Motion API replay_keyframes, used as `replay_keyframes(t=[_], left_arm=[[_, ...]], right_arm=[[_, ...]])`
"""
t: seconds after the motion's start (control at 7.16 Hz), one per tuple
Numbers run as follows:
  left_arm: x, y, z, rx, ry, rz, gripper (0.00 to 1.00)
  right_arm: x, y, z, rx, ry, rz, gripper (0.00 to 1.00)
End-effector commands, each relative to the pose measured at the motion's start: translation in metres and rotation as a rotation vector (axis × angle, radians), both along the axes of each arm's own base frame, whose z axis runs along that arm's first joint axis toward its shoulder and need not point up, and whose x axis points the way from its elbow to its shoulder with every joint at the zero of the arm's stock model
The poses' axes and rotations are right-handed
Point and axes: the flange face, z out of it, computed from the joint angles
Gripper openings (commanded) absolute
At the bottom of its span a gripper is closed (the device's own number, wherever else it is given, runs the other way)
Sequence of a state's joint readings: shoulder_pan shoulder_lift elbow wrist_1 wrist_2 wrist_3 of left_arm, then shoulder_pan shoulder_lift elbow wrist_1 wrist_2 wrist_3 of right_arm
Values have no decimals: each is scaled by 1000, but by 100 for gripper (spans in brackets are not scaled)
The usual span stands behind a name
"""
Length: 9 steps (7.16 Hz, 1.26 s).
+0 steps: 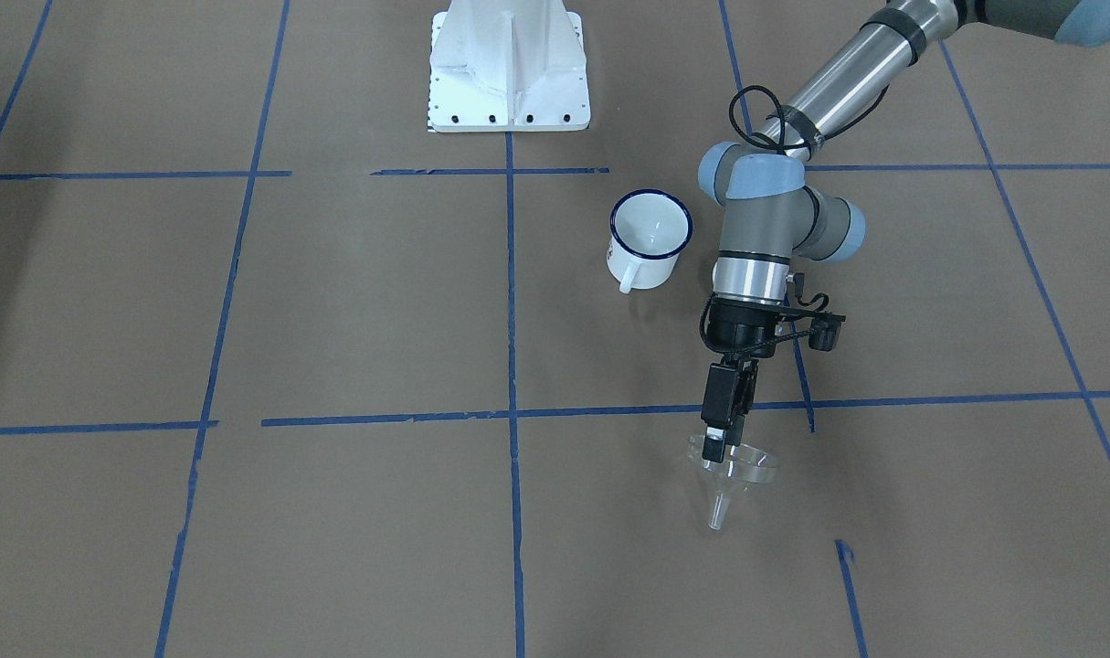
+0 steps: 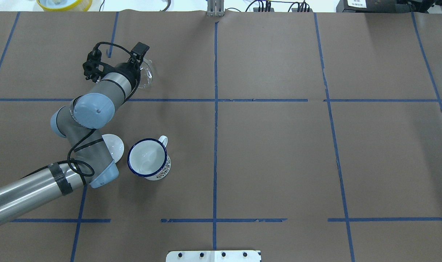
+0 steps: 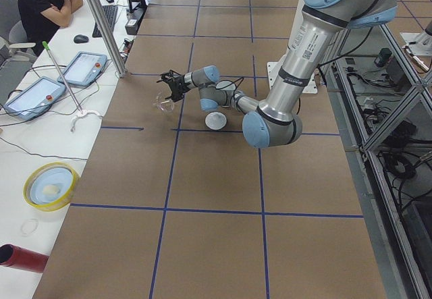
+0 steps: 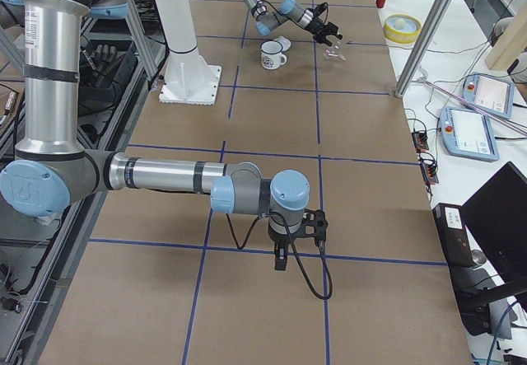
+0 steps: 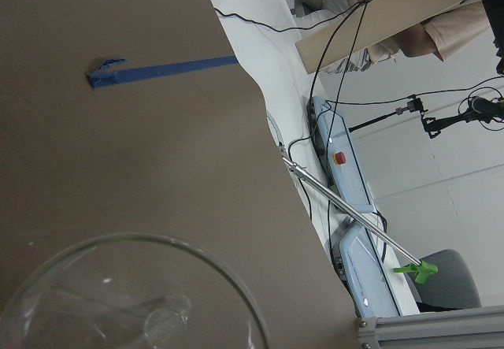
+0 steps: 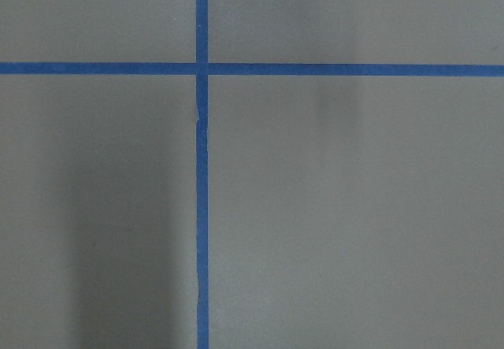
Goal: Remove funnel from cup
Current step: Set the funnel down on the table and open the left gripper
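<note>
The white cup [image 1: 650,238] with a dark blue rim stands upright and empty; it also shows in the overhead view [image 2: 148,158]. The clear funnel [image 1: 733,475] is out of the cup, well away from it toward the table's far side, tilted with its spout pointing away from the wrist. My left gripper [image 1: 714,448] is open at the funnel's rim. The funnel's mouth fills the bottom of the left wrist view [image 5: 126,302]. My right gripper [image 4: 280,262] hangs over the bare table at the other end; I cannot tell whether it is open or shut.
A white round lid [image 2: 115,145] lies beside the cup, partly under my left arm. The white robot base [image 1: 509,68] stands at the table's near edge. A yellow bowl [image 3: 50,185] and tablets [image 3: 81,68] lie beyond the far edge.
</note>
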<state>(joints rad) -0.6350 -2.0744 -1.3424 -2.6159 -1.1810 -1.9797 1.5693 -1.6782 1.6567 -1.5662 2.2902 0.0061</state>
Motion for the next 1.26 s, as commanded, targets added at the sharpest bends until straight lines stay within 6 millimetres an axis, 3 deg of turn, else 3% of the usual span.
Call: replay_keyframes(t=[0.0,0.28,0.42,0.7,1.12], left_arm=[[-42,37,21,76,-114,151,100],[-89,86,41,124,-167,335,100],[-112,95,44,115,-195,431,100],[-123,99,27,52,-319,591,100],[-116,106,31,69,-550,806,100]], right_arm=[[0,0,0,0,0,0,100],[0,0,0,0,0,0,100],[0,0,0,0,0,0,100],[0,0,0,0,0,0,100],[0,0,0,0,0,0,100]])
